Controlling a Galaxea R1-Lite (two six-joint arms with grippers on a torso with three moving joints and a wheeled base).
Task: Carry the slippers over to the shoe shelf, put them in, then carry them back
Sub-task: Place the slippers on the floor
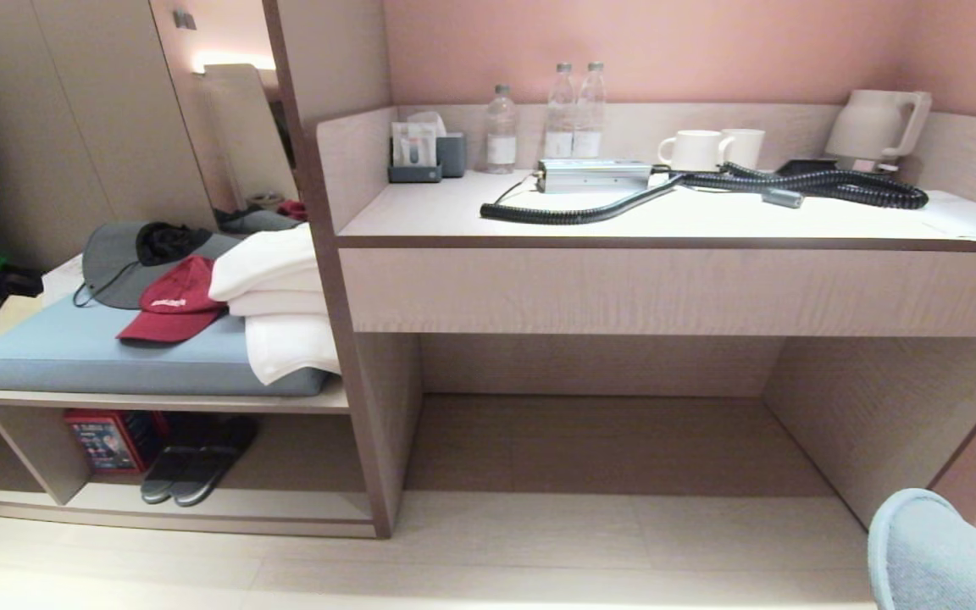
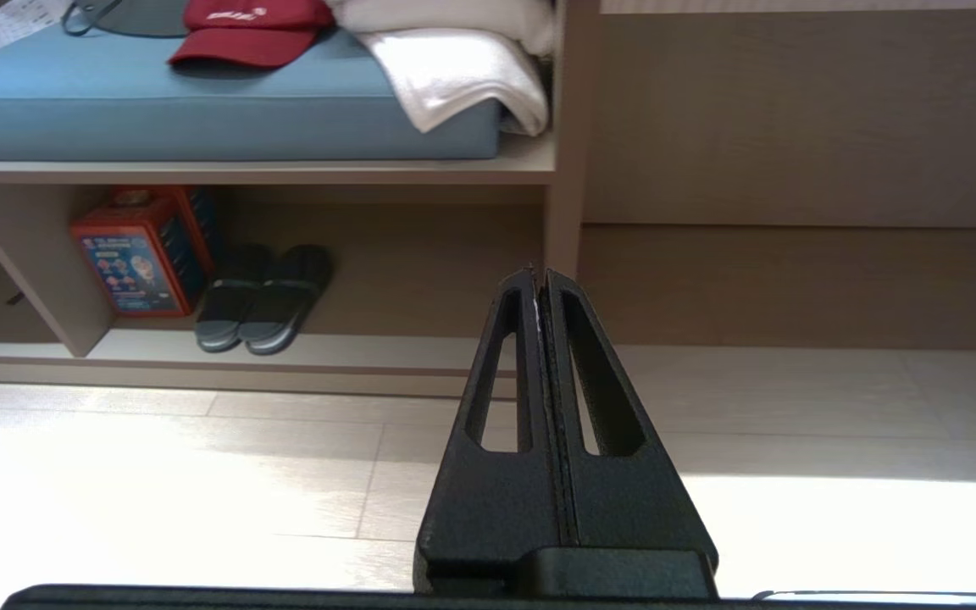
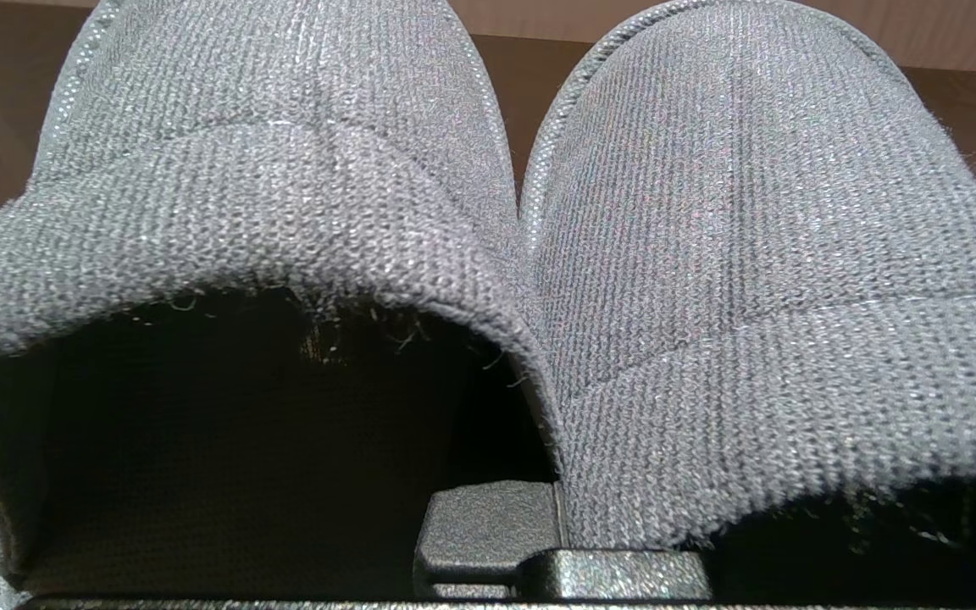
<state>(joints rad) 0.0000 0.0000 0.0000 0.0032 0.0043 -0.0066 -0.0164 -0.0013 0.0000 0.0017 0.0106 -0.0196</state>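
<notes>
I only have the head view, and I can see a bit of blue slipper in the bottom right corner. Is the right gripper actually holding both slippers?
Observer: Yes. The right wrist view shows both slippers side by side, with the right gripper shut where their inner sides meet.
Operator: And the left gripper? I can't see it at all.
Observer: The left gripper is shut and empty. It hangs above the floor, pointing toward the shoe shelf.

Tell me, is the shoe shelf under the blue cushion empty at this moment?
No: in the left wrist view the shoe shelf already holds a dark pair of sandals beside an orange box.
</notes>
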